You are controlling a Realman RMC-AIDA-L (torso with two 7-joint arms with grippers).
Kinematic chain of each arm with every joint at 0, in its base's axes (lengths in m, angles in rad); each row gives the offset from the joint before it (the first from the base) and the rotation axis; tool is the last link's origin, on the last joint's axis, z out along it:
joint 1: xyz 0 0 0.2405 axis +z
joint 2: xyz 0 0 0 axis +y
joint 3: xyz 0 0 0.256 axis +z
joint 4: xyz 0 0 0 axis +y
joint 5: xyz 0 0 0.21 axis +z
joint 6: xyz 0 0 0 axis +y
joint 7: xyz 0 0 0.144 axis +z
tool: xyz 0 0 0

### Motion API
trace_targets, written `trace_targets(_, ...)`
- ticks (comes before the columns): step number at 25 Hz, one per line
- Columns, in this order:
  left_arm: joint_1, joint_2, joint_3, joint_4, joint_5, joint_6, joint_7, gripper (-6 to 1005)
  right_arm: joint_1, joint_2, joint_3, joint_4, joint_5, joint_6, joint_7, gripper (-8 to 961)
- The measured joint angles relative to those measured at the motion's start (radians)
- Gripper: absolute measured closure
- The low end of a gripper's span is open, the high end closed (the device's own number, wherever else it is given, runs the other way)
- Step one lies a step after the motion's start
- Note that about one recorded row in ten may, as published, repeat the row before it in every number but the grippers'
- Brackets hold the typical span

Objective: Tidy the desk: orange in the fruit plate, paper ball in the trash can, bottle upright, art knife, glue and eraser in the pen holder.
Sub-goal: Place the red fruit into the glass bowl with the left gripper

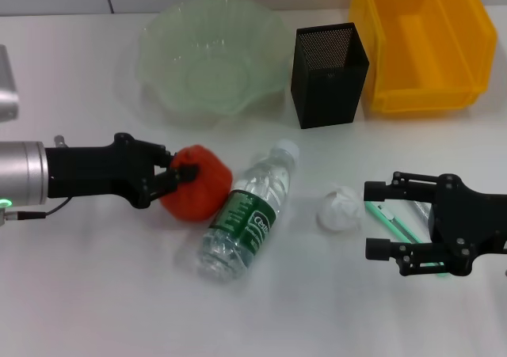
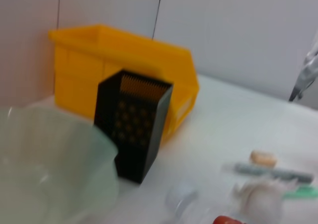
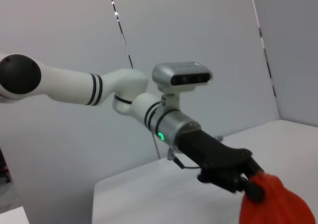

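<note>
My left gripper (image 1: 179, 175) is shut on the orange (image 1: 200, 186), just left of the lying clear bottle (image 1: 245, 211). The right wrist view shows that gripper (image 3: 252, 183) holding the orange (image 3: 276, 205). The green glass fruit plate (image 1: 162, 36) lies behind it. The paper ball (image 1: 339, 209) sits right of the bottle. My right gripper (image 1: 379, 219) is open, high over the green art knife (image 1: 396, 224). The black mesh pen holder (image 1: 329, 74) and the yellow bin (image 1: 424, 96) stand at the back. The left wrist view shows the eraser (image 2: 263, 158) and the grey glue stick (image 2: 273, 172).
A grey device (image 1: 6, 88) sits at the left edge. The pen holder (image 2: 131, 124) stands close in front of the yellow bin (image 2: 124, 65), with the plate (image 2: 49, 169) beside it. The white tabletop (image 1: 95, 294) stretches toward the front.
</note>
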Motion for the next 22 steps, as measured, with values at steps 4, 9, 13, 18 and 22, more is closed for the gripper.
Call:
trace_targets(4, 0.006, 0.016, -0.057, 0.008, -0.145, 0.141, 0.001, 825, -0.001, 0.000, 0.000, 0.000, 0.012, 0.002, -0.002, 179)
trace_targets(9, -0.042, 0.019, -0.116, 0.005, -0.320, 0.080, -0.017, 857, -0.001, -0.002, 0.000, 0.021, 0.038, 0.004, -0.017, 181)
trace_targets(13, -0.121, 0.004, -0.108, -0.024, -0.321, -0.138, -0.035, 887, 0.004, -0.007, 0.003, 0.054, 0.069, 0.006, -0.028, 183)
trace_targets(18, -0.204, -0.002, -0.053, -0.127, -0.300, -0.450, -0.073, 922, -0.003, -0.003, 0.010, 0.080, 0.088, 0.007, -0.046, 185)
trace_targets(22, -0.211, -0.008, -0.011, -0.143, -0.307, -0.525, -0.078, 924, -0.004, -0.004, 0.011, 0.119, 0.092, 0.014, -0.072, 186)
